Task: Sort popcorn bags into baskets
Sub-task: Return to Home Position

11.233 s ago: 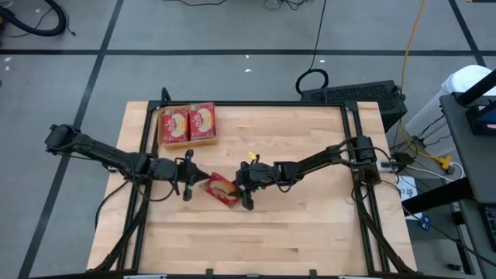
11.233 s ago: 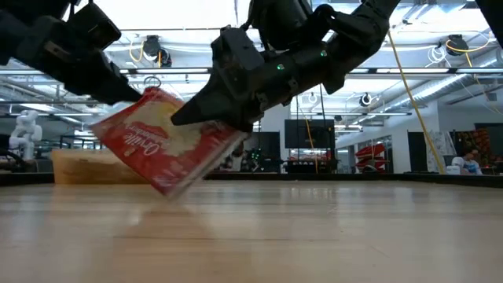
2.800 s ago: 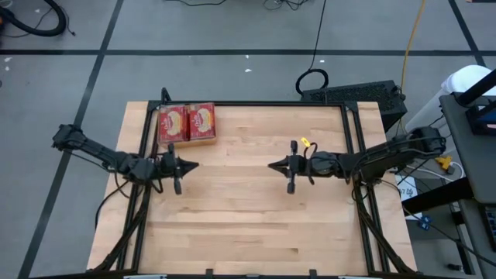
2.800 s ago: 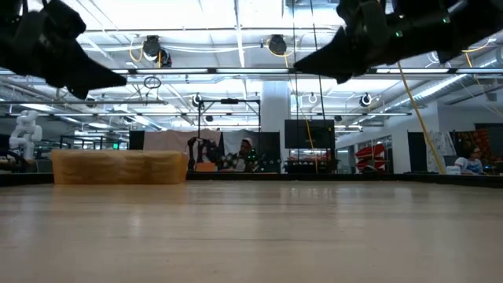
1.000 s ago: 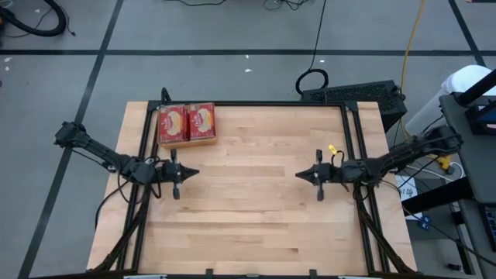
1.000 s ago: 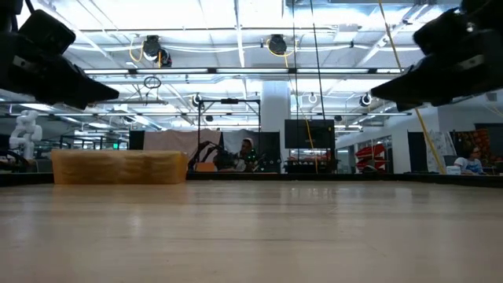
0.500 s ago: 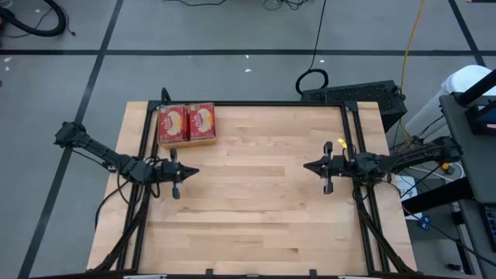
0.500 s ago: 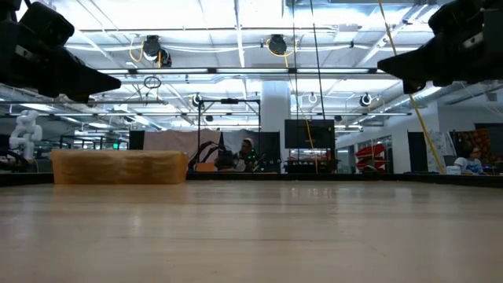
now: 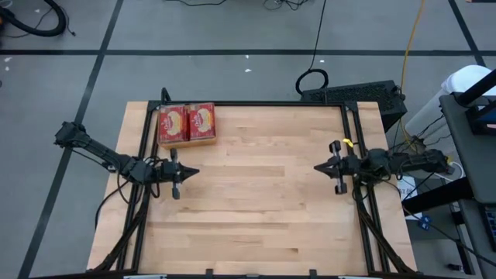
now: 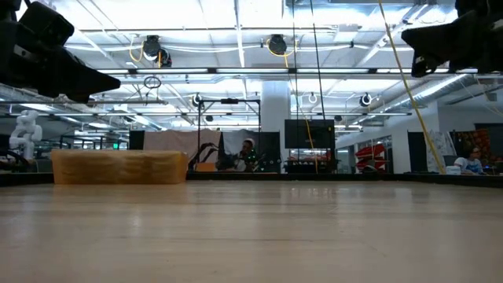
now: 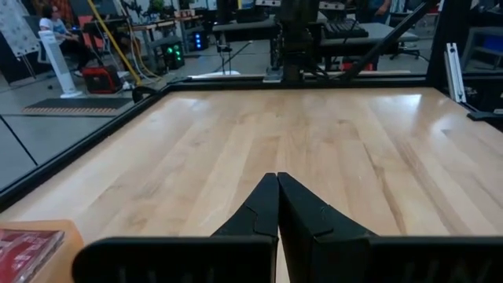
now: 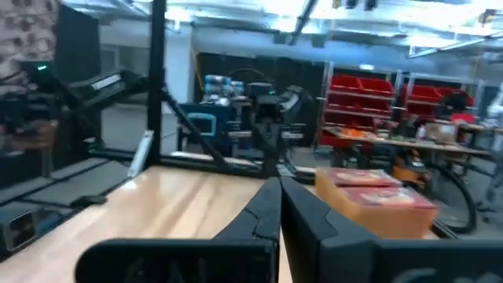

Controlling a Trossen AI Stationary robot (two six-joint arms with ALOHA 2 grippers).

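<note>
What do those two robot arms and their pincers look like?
Both the left arm and right arm are thin, black, jointed rods with black cables looped alongside. The left claw and right claw are each two tapered black fingers on a crossbar. A small yellow tag sits near the right wrist.

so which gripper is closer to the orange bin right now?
Left. The left gripper hangs a short way off the orange bin, on the table's left side; the right gripper is across the table near its right edge.
</note>
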